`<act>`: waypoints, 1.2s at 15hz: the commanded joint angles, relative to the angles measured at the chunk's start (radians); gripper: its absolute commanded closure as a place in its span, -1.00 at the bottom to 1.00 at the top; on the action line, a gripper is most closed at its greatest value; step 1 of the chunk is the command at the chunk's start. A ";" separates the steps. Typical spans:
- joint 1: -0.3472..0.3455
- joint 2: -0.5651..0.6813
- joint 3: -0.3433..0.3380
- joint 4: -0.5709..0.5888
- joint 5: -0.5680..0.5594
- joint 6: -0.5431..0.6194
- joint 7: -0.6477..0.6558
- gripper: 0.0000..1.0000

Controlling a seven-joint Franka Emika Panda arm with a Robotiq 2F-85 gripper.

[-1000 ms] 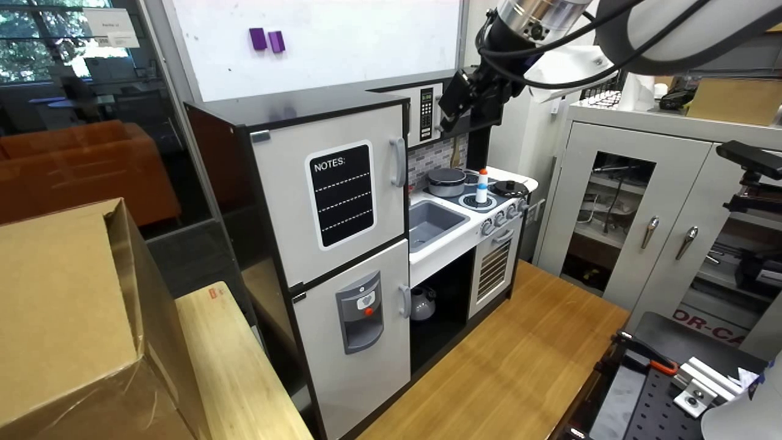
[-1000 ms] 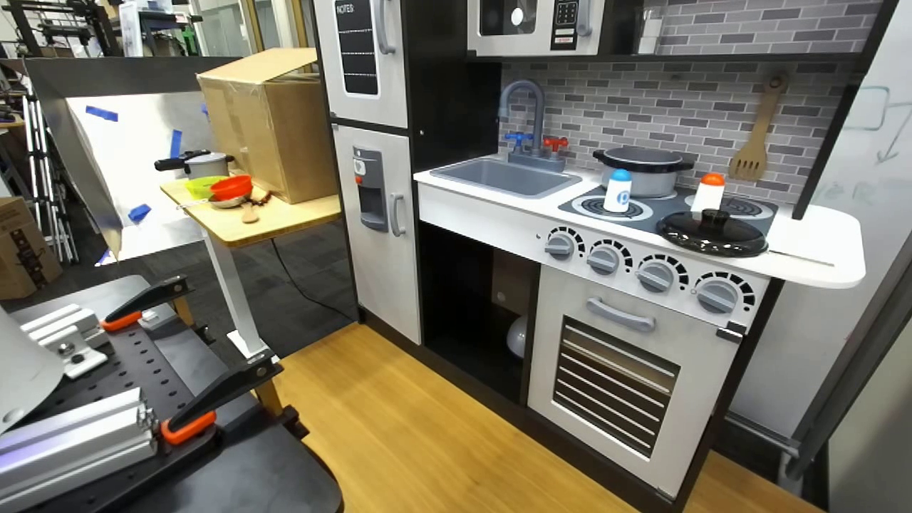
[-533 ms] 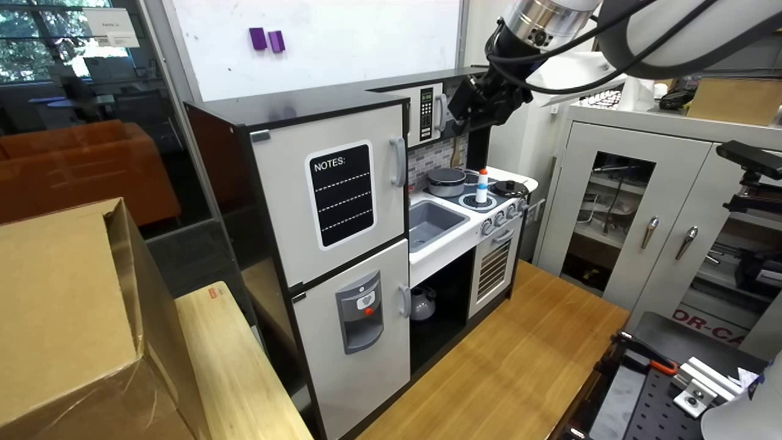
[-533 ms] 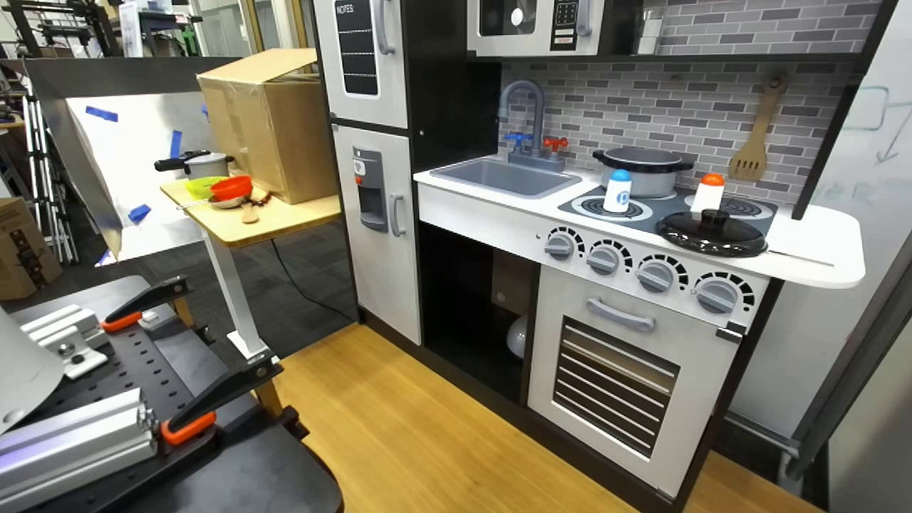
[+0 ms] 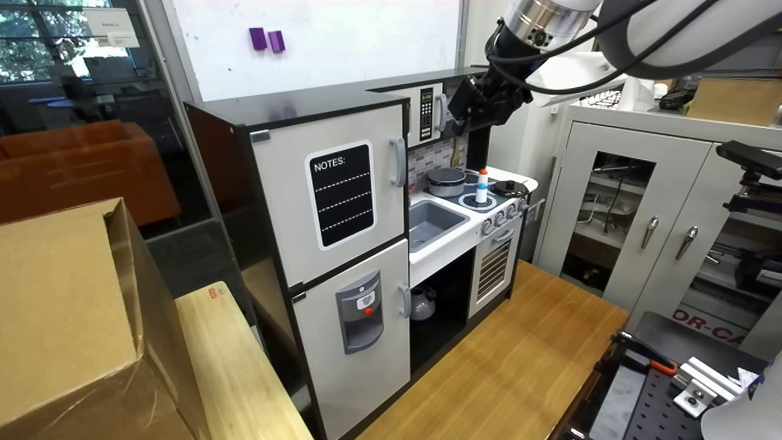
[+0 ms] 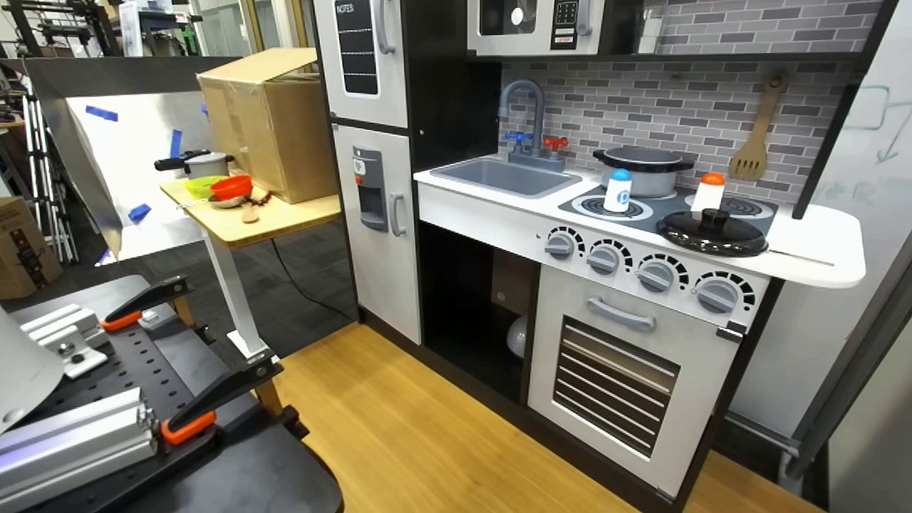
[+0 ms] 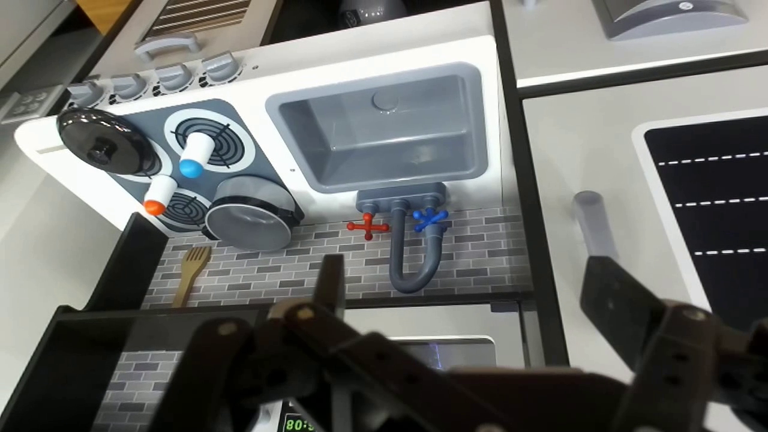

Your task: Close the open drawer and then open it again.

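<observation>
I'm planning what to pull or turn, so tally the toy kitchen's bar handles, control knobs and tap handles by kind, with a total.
Bar handles: 4 (NOTES-door handle, dispenser-door handle, microwave handle, oven handle)
Control knobs: 4
Tap handles: 2 (blue tap handle, red tap handle)
Total: 10

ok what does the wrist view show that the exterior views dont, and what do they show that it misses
Only the wrist view: the round drain in the sink, and a clear look at the open gripper.

Only the exterior views: the NOTES heading on the black board, and a cardboard box.

Shared: the door panel bearing that board, its grey handle, the sink, the grey pot and the black lid.
</observation>
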State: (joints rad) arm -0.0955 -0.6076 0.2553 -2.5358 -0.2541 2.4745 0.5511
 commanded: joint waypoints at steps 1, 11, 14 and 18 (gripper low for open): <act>-0.010 -0.002 0.009 0.001 0.010 0.000 -0.008 -1.00; -0.015 0.075 0.015 0.017 -0.002 0.179 -0.063 -1.00; -0.004 0.124 0.040 0.029 -0.002 0.252 -0.078 -1.00; -0.015 0.192 0.074 0.041 -0.017 0.329 -0.088 -1.00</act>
State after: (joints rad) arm -0.0942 -0.4692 0.3142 -2.5215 -0.2586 2.7550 0.4947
